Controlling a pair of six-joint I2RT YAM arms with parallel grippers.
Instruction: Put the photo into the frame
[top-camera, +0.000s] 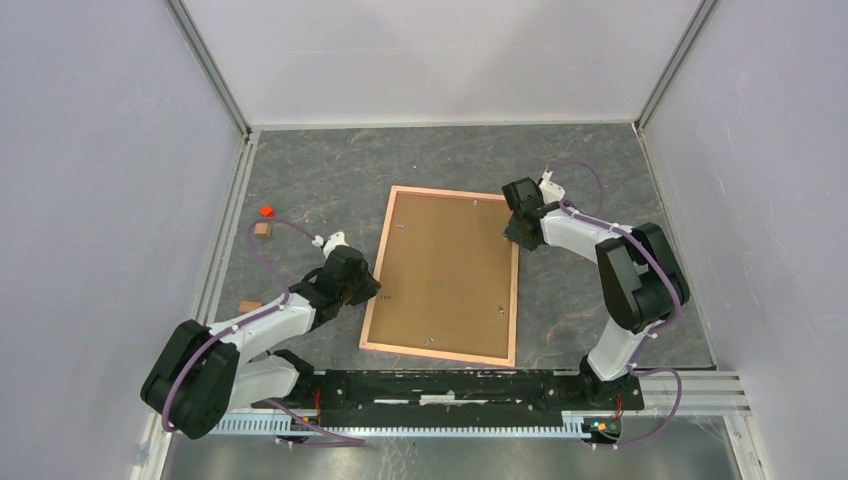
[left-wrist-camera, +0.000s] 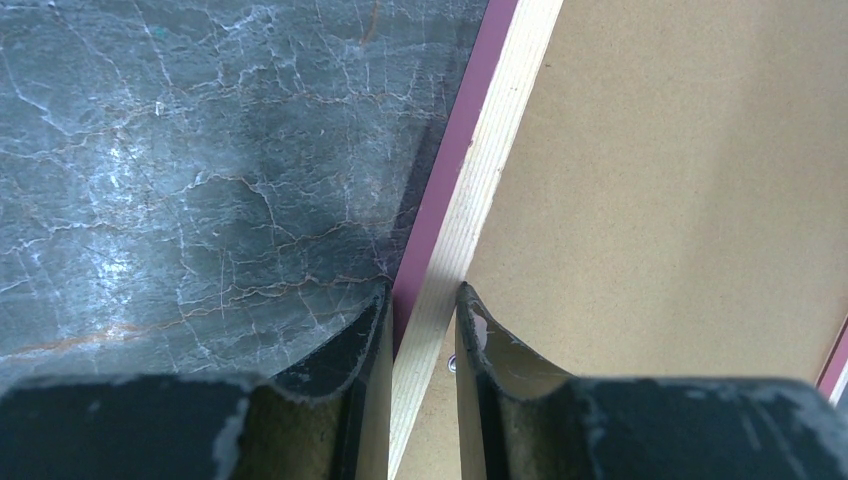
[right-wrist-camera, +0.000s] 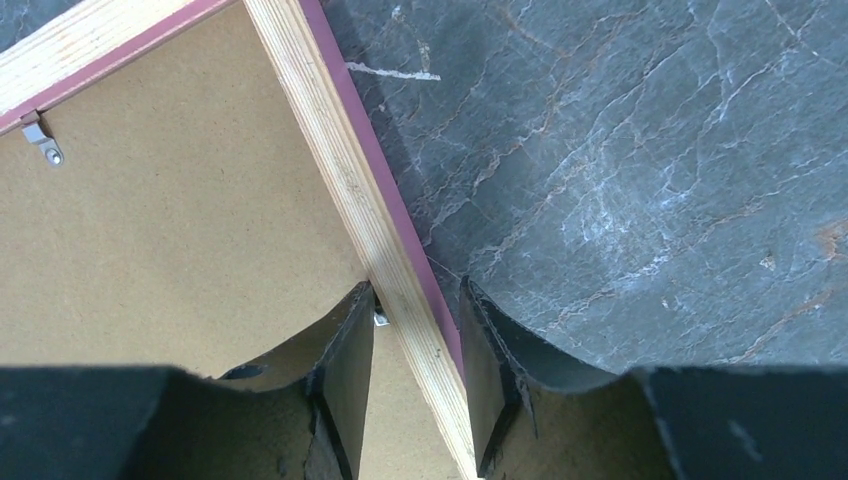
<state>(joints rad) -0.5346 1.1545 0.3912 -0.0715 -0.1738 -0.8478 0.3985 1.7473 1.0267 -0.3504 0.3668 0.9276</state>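
The salmon-pink frame (top-camera: 435, 352) lies back side up on the grey marbled table, with a plain brown backing board (top-camera: 445, 270) filling it. The photo is hidden. My left gripper (top-camera: 372, 290) straddles the frame's left rail; in the left wrist view (left-wrist-camera: 422, 295) its fingers close on the pale wood rail (left-wrist-camera: 480, 170), one on each side. My right gripper (top-camera: 515, 232) sits on the right rail near the far corner; in the right wrist view (right-wrist-camera: 415, 290) its fingers are opening around the rail (right-wrist-camera: 330, 150).
A small red block (top-camera: 266, 211) and a brown block (top-camera: 261, 229) lie far left of the frame, with another brown block (top-camera: 249, 306) nearer me. A metal clip (right-wrist-camera: 42, 140) sits on the backing board. Walls enclose the table on three sides.
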